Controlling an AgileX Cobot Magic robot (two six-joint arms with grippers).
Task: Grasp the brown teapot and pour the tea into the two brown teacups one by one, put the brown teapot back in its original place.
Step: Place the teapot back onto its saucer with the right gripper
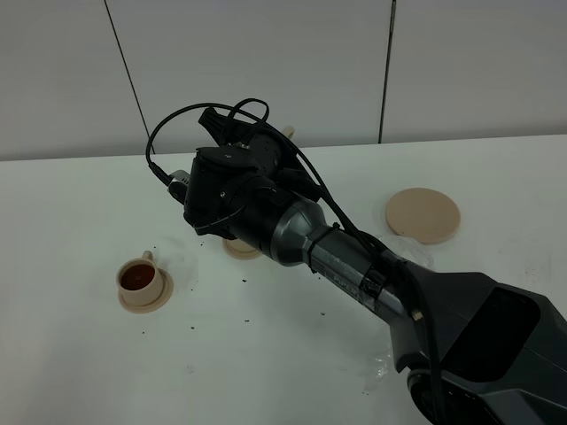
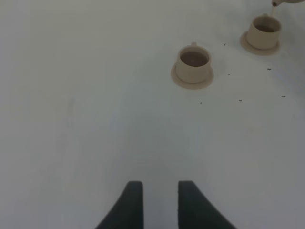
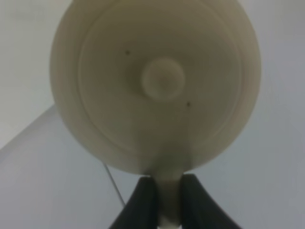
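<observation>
White panelled wall stands behind a white tabletop [image 1: 292, 336] strewn with small dark specks.

The right tool [image 3: 164, 200] is clenched on the loop handle of the brown teapot [image 3: 157, 86]; its two dark fingers [image 3: 143, 202] press the tan handle from both sides. In the right wrist view the teapot's round lid and knob face the camera, so the pot is tipped over on its side. In the high view the right arm [image 1: 354, 257] reaches from the near right corner toward the middle of the tabletop and hides most of the pot. In the left wrist view only the spout tip shows, just above the second teacup.

One of the two brown teacups [image 1: 140, 277] stands on its small saucer toward the left edge of the tabletop, filled with dark reddish tea. The second teacup [image 2: 265, 31] stands near the middle, under the tipped pot; in the high view only a bit of its saucer peeps out below the arm.

The large flat saucer [image 1: 423, 215], the teapot's original place, lies bare toward the right side, well apart from the cups.

The left tool [image 2: 160, 205] hangs over bare tabletop, its fingers parted a little and grasping nothing.
</observation>
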